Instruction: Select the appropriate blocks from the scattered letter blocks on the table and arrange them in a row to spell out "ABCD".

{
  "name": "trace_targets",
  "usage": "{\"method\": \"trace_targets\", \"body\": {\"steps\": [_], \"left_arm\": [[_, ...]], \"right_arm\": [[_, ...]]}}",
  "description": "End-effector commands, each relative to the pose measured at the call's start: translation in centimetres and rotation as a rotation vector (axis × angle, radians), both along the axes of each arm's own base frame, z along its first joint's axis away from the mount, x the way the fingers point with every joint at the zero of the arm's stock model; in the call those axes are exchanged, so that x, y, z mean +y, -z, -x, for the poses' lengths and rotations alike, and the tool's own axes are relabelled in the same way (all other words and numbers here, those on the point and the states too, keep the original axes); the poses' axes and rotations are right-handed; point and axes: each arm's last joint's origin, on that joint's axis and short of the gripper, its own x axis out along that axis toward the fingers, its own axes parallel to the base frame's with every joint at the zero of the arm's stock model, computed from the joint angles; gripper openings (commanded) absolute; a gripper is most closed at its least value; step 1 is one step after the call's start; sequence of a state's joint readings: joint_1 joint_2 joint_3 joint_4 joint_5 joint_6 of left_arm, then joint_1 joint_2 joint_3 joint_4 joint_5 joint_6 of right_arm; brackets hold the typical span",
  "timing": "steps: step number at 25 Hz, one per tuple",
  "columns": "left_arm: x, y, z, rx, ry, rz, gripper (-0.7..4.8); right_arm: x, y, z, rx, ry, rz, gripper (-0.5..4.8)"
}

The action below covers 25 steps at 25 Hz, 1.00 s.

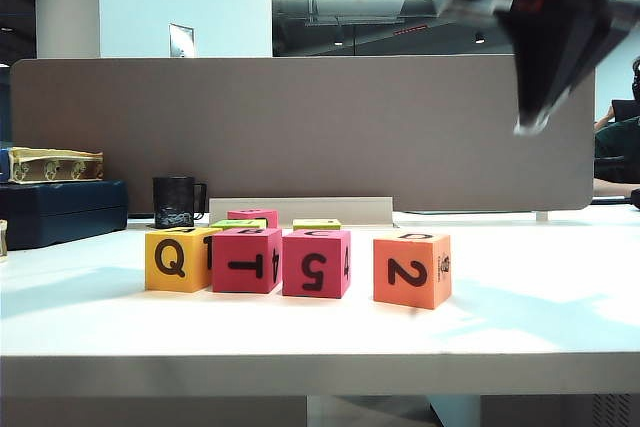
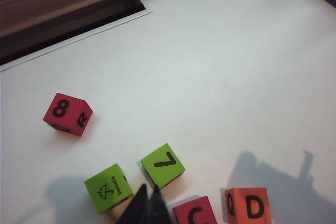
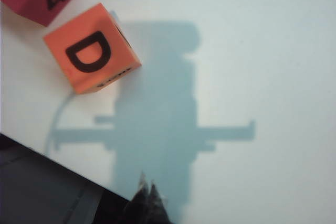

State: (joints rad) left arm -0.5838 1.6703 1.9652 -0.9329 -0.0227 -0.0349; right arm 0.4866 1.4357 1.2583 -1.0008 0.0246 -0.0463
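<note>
You see a yellow-orange cube (image 1: 179,260), two magenta cubes (image 1: 246,260) and a salmon-orange cube (image 1: 411,269) — black characters — on your white surface (image 1: 520,317).

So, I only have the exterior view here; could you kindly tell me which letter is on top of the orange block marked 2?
Observer: The salmon-orange block shows a D on top.
Operator: Thanks, and the magenta one marked 5?
Observer: That magenta block shows a C on top.
Operator: Where are the grippers, please?
Observer: The left gripper is shut and empty above the table by two lime-green blocks; the right gripper, shut and empty too, hangs above the table near the D block.
</note>
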Motion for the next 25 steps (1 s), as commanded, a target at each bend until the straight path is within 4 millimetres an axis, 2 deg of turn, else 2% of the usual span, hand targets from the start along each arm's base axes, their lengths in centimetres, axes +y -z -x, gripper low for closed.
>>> {"method": "trace_targets", "body": {"steps": [1,4,9,25], "left_arm": [[0.3,-0.7,0.6,-0.032,0.027,-0.021,-0.06],[0.7,-1.0,0.9,-0.047,0.035,-0.033,-0.06],[1.2,-1.3,1.1,-0.053,0.026,-0.028,-0.06],[2.9,-3.3,3.1,-0.115,0.023,-0.014,-0.06]], "right_arm": [[0.6,1.2,-1.0,0.036,-0.004,0.009,-0.01],[1.5,3.6,-2.3,0.126,-0.023,-0.004,-0.02],[2.3,5.5,-3.5,0.171,-0.038,-0.035,-0.02],[3.6,8.4,-5.7,0.157,-0.056,-0.09,-0.02]]}}
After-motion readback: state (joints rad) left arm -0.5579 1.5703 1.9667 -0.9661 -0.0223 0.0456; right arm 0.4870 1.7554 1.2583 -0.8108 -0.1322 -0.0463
